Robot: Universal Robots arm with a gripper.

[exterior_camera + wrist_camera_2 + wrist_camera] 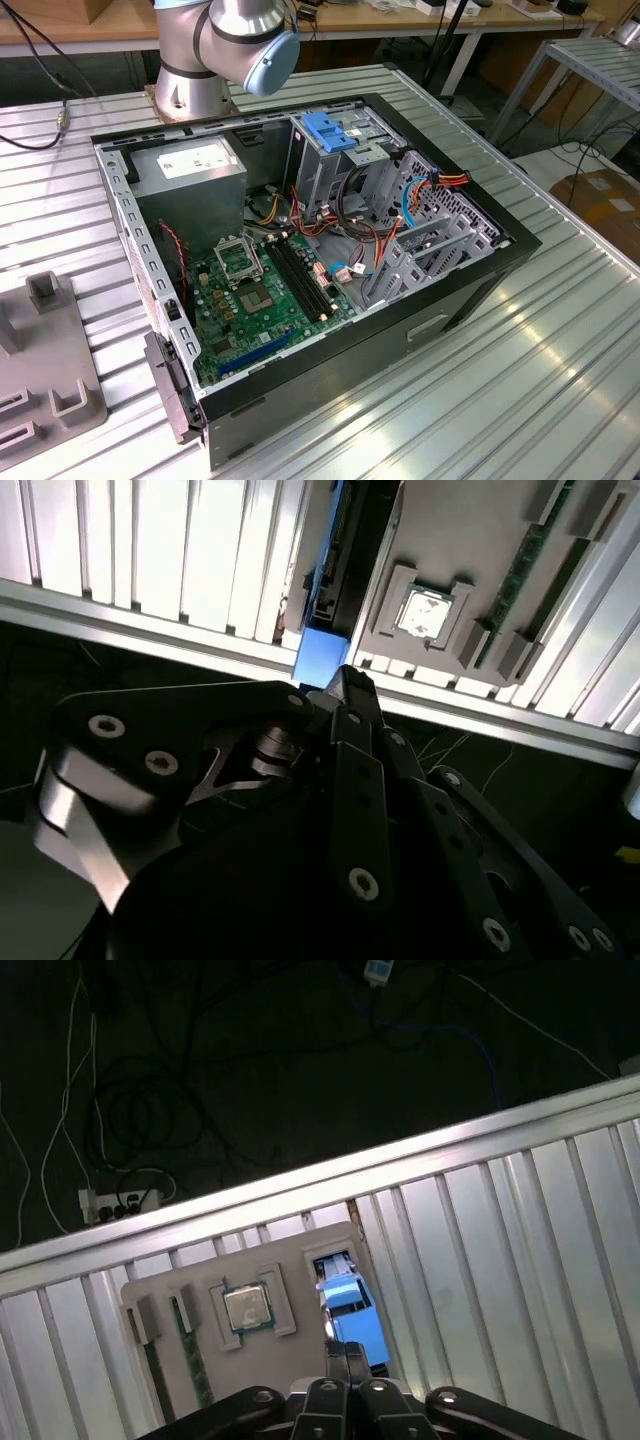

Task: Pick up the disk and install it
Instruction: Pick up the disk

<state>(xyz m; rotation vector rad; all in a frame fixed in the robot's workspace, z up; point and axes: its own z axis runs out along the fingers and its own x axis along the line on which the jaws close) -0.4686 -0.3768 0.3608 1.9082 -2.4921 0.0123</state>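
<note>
The disk point(350, 1305) stands on edge in a slot of a grey fixture tray point(300, 1250); its bright blue rail faces the camera. In the second wrist view the disk point(320, 655) is a thin blue and dark strip running away from the fingertips. My gripper point(345, 1358) is directly over it, its black fingers point(350, 720) drawn together on nothing. The open computer case point(300, 250) lies on the slatted metal table, with a grey drive cage point(320, 165) at its back.
A processor chip point(247, 1307) and memory sticks point(195, 1365) sit in other pockets of the tray. The tray lies close to the table edge point(330, 1175), with dark floor and cables beyond. A blue bracket point(330, 130) tops the drive cage. The arm's base point(215, 50) stands behind the case.
</note>
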